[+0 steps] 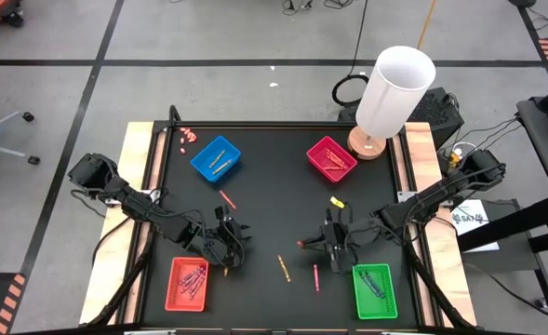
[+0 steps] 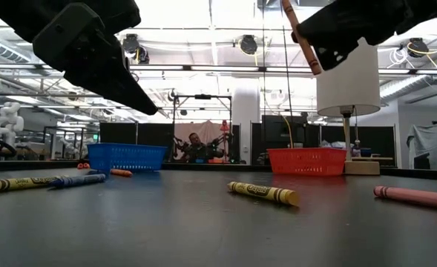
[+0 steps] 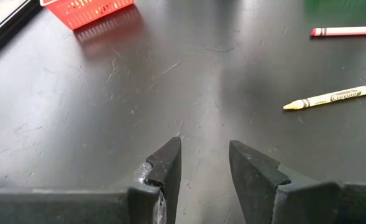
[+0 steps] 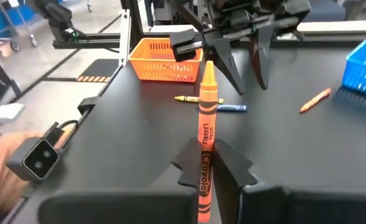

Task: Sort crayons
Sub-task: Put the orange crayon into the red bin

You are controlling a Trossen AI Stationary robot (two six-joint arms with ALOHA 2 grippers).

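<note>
My right gripper [image 1: 322, 244] hangs above the table's near middle, shut on a red-orange crayon [image 4: 205, 134], which also shows steep at the top of the low view [image 2: 303, 41]. My left gripper [image 1: 227, 244] hovers open to its left with only bare tabletop between its fingers [image 3: 204, 165]. Loose crayons lie flat on the black table: a yellow one [image 1: 283, 268], a pink one [image 1: 315, 276], a red one [image 1: 227, 199], and a yellow one [image 4: 189, 98] and a blue one [image 4: 230, 107] under the left gripper. My right gripper pinches the crayon's wrapped shaft, below its middle [image 4: 204, 163], between its two fingertips [image 4: 233, 163]. The fingers come about level from the table's right side and lie across the crayon. The crayon stands steeply tilted, sticking out above and below the fingers, clear of the table.
Four shallow trays hold crayons: blue [image 1: 216, 158] and magenta [image 1: 331, 158] at the far side, red [image 1: 188, 284] and green [image 1: 376, 290] at the near corners. A lamp with a white shade [image 1: 394, 93] stands at the far right. Tiny pink bits [image 1: 190, 135] lie at the far left.
</note>
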